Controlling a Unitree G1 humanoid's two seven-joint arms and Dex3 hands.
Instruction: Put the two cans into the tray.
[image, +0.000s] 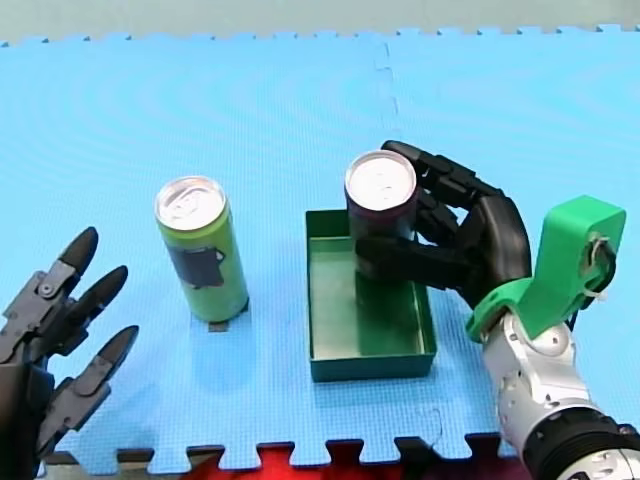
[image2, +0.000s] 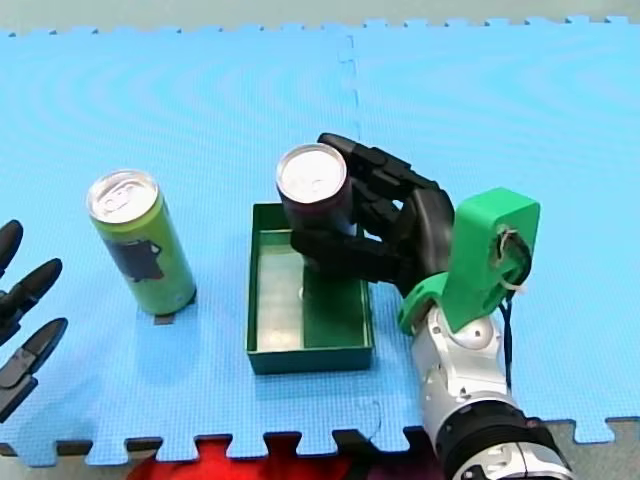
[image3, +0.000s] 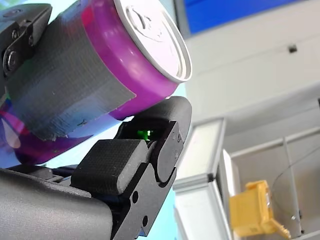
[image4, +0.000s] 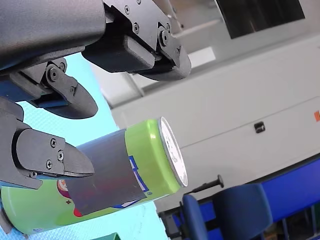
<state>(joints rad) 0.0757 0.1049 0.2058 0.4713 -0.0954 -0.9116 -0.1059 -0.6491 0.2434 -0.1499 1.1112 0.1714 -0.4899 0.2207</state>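
— Where is the purple can (image: 379, 200) found?
— It is held upright at the far end of the tray (image: 370, 365), with its lower part inside the walls. Whether the tray floor is touched cannot be told.

— By what is it held?
— It is clasped by the right hand (image: 460, 235). The thumb is laid across its near side and the other fingers are wrapped round the far side. In the first wrist view a band of grey tape (image3: 65, 85) is seen round the can, pressed by a finger pad.

— And the green can (image: 203, 250)?
— It is stood upright on the blue mat (image: 200, 100), left of the tray and apart from it. A dark patch is seen on its side. In the second wrist view it is seen near black fingers (image4: 65, 95) but is not gripped by them.

— How is the left hand (image: 60, 340) placed?
— It is kept at the near left corner of the mat, well apart from the green can. Its fingers are uncurled and nothing is held.
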